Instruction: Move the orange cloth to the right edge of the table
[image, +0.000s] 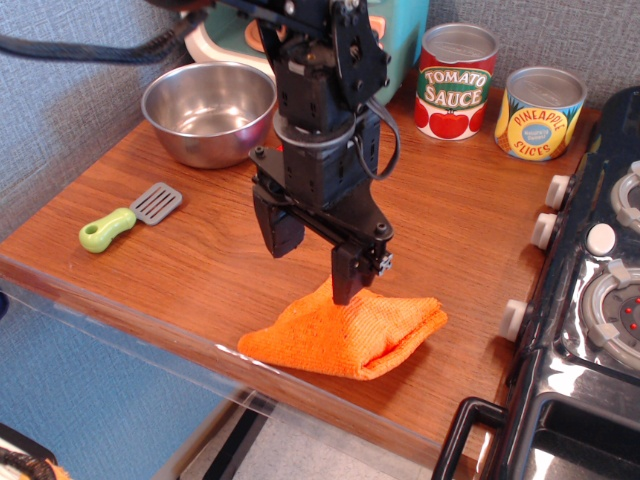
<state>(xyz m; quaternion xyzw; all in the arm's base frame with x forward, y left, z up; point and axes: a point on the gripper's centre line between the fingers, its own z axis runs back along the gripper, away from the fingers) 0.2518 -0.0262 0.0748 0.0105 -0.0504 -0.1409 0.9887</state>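
The orange cloth (350, 335) lies bunched in a folded mound near the front edge of the brown wooden table (200, 270), right of the middle. My gripper (312, 274) hangs just above its left part, pointing down, with the two black fingers clearly apart. The right finger (345, 280) touches the raised peak of the cloth. The left finger (277, 232) is free in the air. No cloth shows between the fingers.
A black toy stove (590, 300) with white knobs borders the table on the right. A tomato sauce can (457, 82) and a pineapple can (540, 112) stand at the back right. A steel bowl (208, 110) is at the back left, and a green-handled spatula (120, 222) lies at the left.
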